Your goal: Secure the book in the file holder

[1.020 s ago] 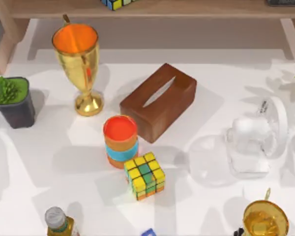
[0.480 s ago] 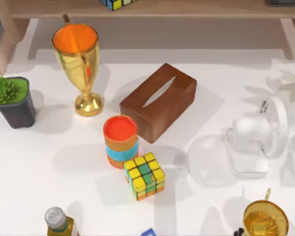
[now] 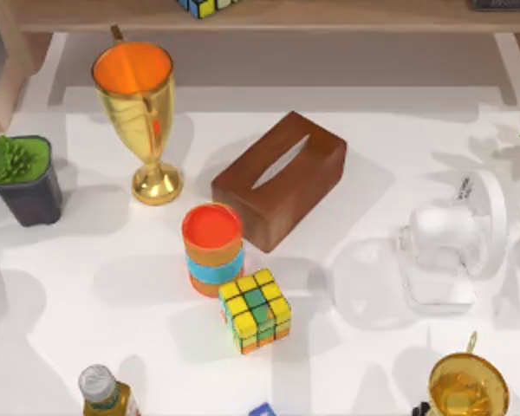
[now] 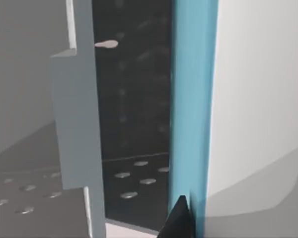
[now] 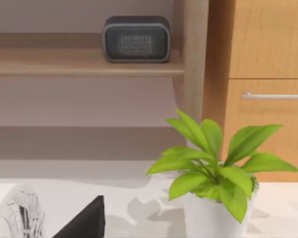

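In the left wrist view the book stands upright very close, with a blue spine and a white cover. Beside it is the grey file holder, with a perforated floor and a dark slot between its wall and the book. My left gripper sits at the book's lower edge. One black fingertip rests against the spine, and the other side is hidden by the cover. My right gripper hangs parked by a wooden shelf.
On the table stand a gold trophy cup, a brown tissue box, an orange-and-blue cup, a colour cube, a small potted plant and a white fan. A leafy plant is near the right gripper.
None of the table's objects has moved. Only the shadows on the table's left side have shifted.
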Tool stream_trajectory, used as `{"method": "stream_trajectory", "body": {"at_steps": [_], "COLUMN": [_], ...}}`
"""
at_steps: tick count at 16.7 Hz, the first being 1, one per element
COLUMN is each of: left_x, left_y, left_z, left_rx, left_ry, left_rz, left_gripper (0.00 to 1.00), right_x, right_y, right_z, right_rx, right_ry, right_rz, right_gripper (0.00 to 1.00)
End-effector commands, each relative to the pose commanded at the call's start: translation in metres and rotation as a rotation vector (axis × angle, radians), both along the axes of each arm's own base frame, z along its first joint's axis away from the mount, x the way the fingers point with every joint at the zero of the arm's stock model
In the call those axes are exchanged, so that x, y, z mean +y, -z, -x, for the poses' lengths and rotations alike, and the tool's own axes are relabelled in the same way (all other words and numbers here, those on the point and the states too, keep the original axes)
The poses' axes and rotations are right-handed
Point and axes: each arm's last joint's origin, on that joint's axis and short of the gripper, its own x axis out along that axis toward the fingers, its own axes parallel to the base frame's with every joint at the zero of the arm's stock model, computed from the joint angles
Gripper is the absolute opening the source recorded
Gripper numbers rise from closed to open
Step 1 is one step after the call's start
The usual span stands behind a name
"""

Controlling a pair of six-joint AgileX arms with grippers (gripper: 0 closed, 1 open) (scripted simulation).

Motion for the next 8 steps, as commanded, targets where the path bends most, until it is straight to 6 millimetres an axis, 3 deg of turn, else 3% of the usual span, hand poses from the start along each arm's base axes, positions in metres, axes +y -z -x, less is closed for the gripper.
{"method": "stream_trajectory", "body": {"at_steps": [8], "left_x": [-0.0016], "left_y": [0.0006], "left_z": [-0.0051], "left_rx": [-0.002], "left_ry": [0.011], "left_rz": [-0.003], "left_gripper": [0.0], "right_x": [0.0], "right_y": [0.0], "right_z": [0.0], "right_rx": [0.0], "right_ry": [0.0], "right_rz": [0.0], "right_gripper": [1.0]}}
